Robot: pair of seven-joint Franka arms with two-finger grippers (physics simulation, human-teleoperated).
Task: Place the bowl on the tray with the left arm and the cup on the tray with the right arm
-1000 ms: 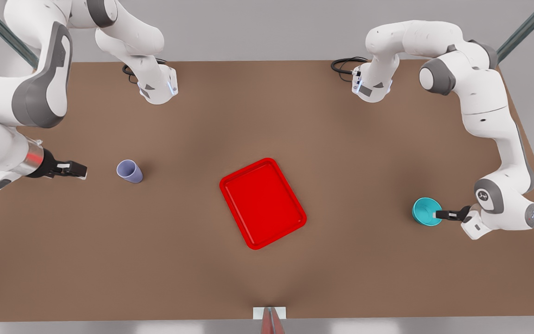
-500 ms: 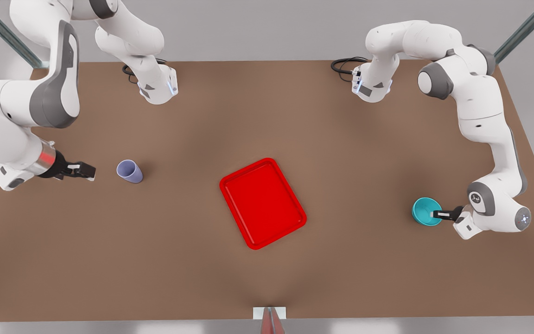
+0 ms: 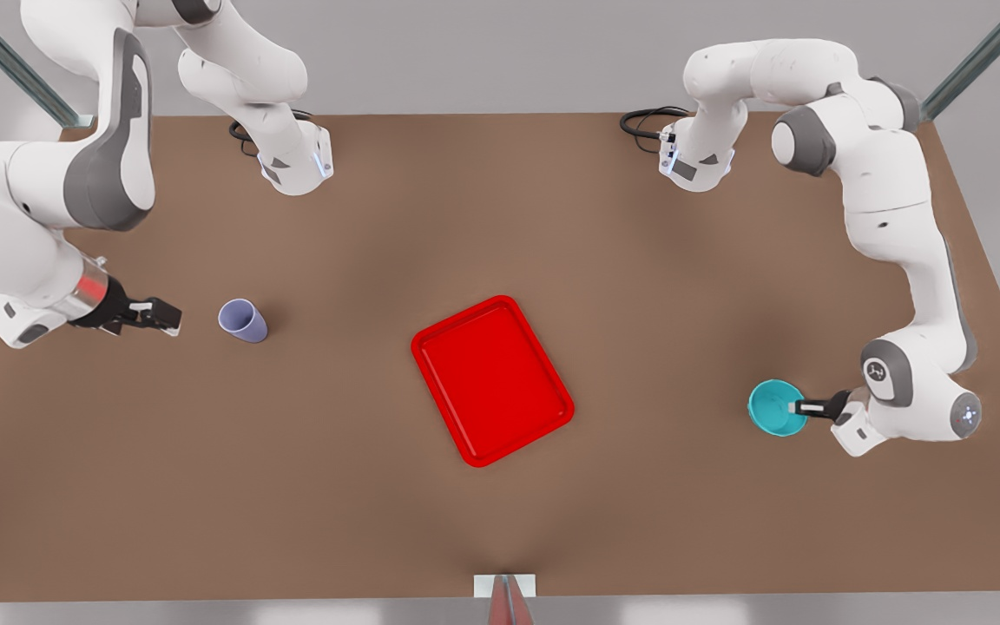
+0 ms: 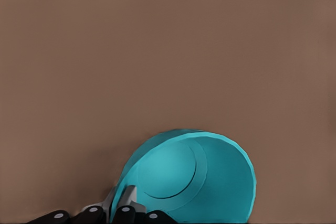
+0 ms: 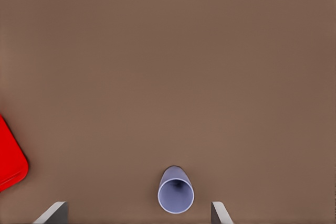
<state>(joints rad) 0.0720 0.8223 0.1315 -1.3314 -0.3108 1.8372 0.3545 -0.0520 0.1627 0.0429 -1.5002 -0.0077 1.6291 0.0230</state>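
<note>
teal bowl [image 3: 776,408] pinched at its rim by your left gripper [image 3: 799,406], carry it to the tray [image 3: 491,378]; right gripper [image 3: 157,314] spread wide short of the cup [image 3: 242,320].

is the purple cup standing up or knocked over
Standing upright. The cup rests on its base on the table, open mouth up; the right gripper, open, is short of it.

bowl [image 3: 776,407]: teal
cup [image 3: 242,320]: lavender
tray [image 3: 492,379]: bright red
desk [image 3: 500,521]: plain brown
arms: white, grey joint covers
left gripper [image 3: 793,406], right gripper [image 3: 172,318]: black
</note>
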